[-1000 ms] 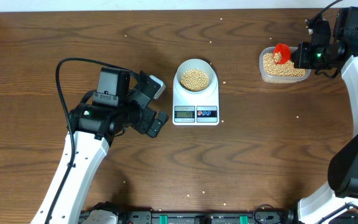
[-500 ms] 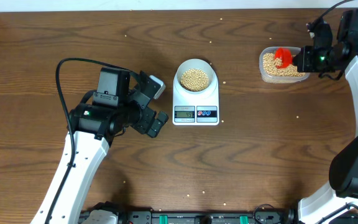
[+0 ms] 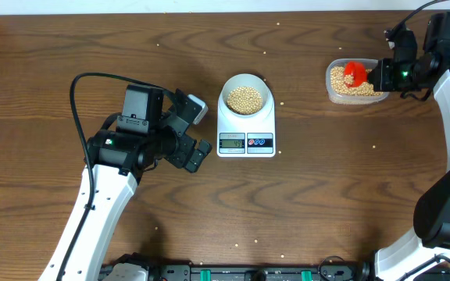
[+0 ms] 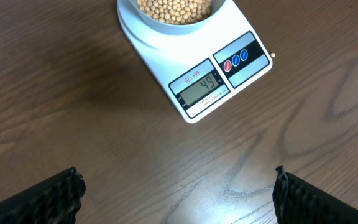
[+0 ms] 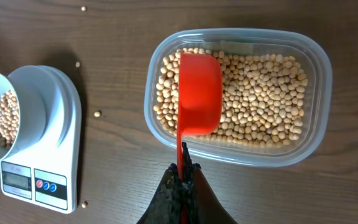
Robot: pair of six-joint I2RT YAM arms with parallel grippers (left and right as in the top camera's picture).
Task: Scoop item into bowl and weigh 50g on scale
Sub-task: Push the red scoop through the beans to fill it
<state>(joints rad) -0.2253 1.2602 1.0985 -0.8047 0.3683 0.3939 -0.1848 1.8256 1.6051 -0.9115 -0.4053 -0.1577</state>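
Note:
The pale bowl [image 3: 246,83] stands on the white scale [image 3: 246,142], filled with tan beans [image 4: 174,9]. In the left wrist view the scale's display [image 4: 199,88] reads 49. My left gripper [image 3: 199,131] hovers just left of the scale, open and empty, with its fingertips [image 4: 72,186] wide apart over bare wood. My right gripper [image 5: 182,175] is shut on the handle of a red scoop [image 5: 199,93]. The scoop's cup hangs over the beans [image 5: 260,93] in the clear tub [image 3: 330,93] at the far right, and beans show in the cup.
Single loose beans lie on the wood, one right of the scale [image 3: 280,104] and one between scale and tub [image 5: 98,114]. A black cable [image 3: 73,86] loops behind the left arm. The table's far edge [image 3: 209,12] runs along the top.
The right gripper and the red scoop have shifted slightly over the tub. The left arm, the bowl and the scale have not moved.

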